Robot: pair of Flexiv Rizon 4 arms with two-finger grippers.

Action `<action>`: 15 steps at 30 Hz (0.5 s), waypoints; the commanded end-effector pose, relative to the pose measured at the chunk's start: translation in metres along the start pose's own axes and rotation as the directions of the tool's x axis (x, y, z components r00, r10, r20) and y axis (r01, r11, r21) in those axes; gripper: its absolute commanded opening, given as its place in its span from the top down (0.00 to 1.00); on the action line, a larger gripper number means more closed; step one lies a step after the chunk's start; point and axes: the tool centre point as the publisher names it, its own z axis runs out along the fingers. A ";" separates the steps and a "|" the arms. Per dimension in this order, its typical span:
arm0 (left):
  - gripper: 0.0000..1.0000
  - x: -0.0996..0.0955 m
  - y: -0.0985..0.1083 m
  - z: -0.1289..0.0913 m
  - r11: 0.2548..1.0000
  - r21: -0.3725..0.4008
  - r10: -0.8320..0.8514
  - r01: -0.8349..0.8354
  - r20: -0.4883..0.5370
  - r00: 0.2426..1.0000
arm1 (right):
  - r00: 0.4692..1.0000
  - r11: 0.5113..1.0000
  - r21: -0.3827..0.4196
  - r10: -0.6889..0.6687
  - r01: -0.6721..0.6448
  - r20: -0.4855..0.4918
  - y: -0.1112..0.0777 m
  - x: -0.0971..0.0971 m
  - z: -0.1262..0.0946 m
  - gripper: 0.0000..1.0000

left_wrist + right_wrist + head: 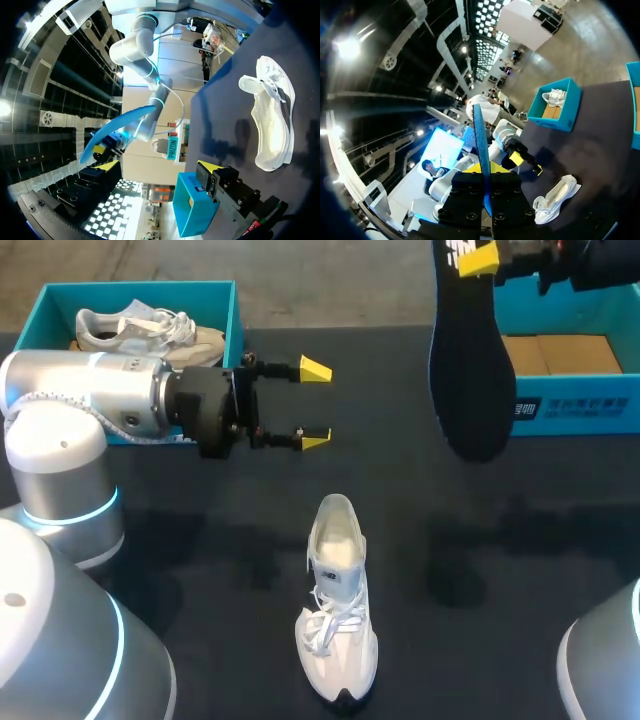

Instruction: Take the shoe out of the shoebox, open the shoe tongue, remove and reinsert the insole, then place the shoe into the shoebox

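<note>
Resting on dark table (500, 640), shoe (338, 620), insole (470, 370) aloft

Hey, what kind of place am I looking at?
Probably a robot test bench: a dark table with a white shoe and teal shoeboxes, the left gripper open, the right gripper holding a black insole.

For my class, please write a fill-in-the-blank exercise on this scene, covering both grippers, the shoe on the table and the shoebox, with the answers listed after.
The right gripper is shut on the dark ____. The left gripper is ____ and holds nothing. The white shoe stands on the ____. The shoebox beside the left arm contains a second ____.
Missing words: insole; open; table; shoe.
</note>
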 end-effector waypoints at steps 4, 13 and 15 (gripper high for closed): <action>0.00 0.001 0.000 0.002 1.000 -0.002 0.002 -0.002 0.001 1.000 | 0.994 0.994 -0.043 0.102 -0.104 -0.039 0.013 -0.039 0.028 1.00; 0.00 0.001 0.000 0.002 1.000 -0.002 0.002 -0.002 0.001 1.000 | 0.954 0.948 -0.113 0.296 -0.298 -0.033 0.006 -0.108 0.062 1.00; 0.00 0.001 0.000 0.002 1.000 -0.002 0.002 -0.002 0.001 1.000 | 0.943 0.936 -0.116 0.325 -0.331 -0.071 0.002 -0.121 0.064 1.00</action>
